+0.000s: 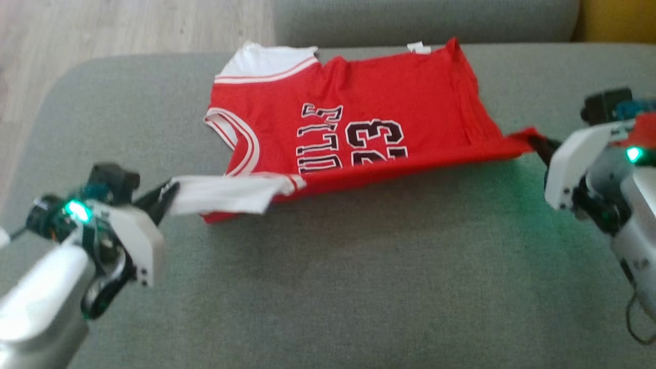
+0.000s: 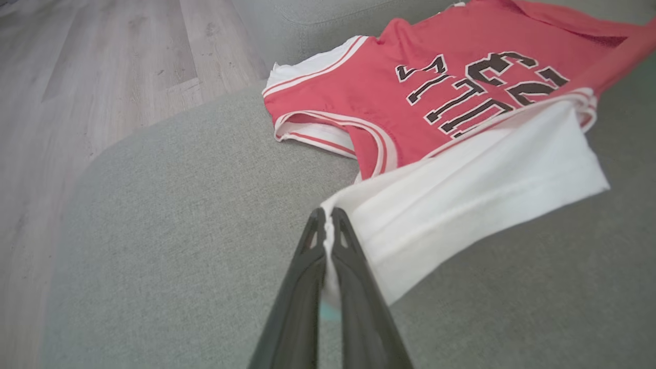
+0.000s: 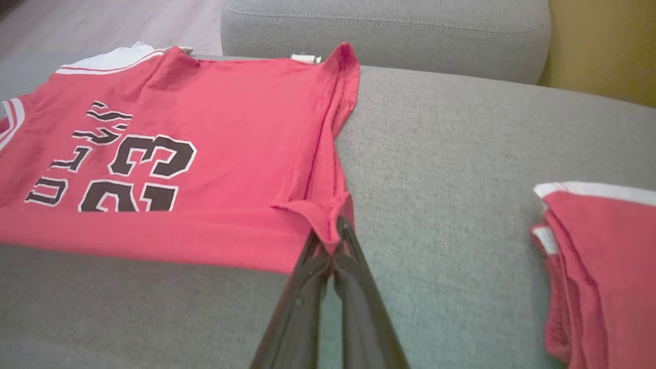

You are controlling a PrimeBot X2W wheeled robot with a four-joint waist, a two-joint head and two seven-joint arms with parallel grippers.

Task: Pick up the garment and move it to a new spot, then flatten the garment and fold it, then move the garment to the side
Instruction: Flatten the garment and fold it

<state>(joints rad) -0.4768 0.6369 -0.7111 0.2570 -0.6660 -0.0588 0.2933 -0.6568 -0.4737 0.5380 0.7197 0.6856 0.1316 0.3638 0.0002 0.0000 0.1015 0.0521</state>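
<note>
1. Two arms engage the garment [image 1: 369,97], one at each end of its near edge.
2. We see the left arm enter the head view from the lower left corner. Its pale forearm [image 1: 36,302] rises towards the wrist, and the fingers point up and to the right at a shallow angle over the cushion [image 1: 359,287].
3. We find the left gripper [image 1: 169,195] fully closed. Its two dark fingers press together on the end of the white panel [image 1: 220,200] of the garment. In the left wrist view, a thin fold of white cloth sits pinched between the tips.
4. We see the right arm enter the head view from the right edge at mid height. Its fingers point left, nearly level.
5. We find the right gripper [image 1: 538,144] fully closed on the red hem corner. The right wrist view shows that corner bunched between the tips.
6. The garment is a red jersey with black lettering and the number 23.
   - It lies on the far half of the grey cushion, with its far edge near the backrest [image 1: 425,20].
   - Its neck end is towards the robot's left.
   - Its near edge runs in a straight line between the two grippers, with a shadow on the cushion beneath it.
7. We note a second red garment [image 3: 599,271] on the same cushion, at the right edge of the right wrist view. It is well apart from the held corner.
8. Wooden floor [image 1: 102,31] lies beyond the cushion's left end.
</note>
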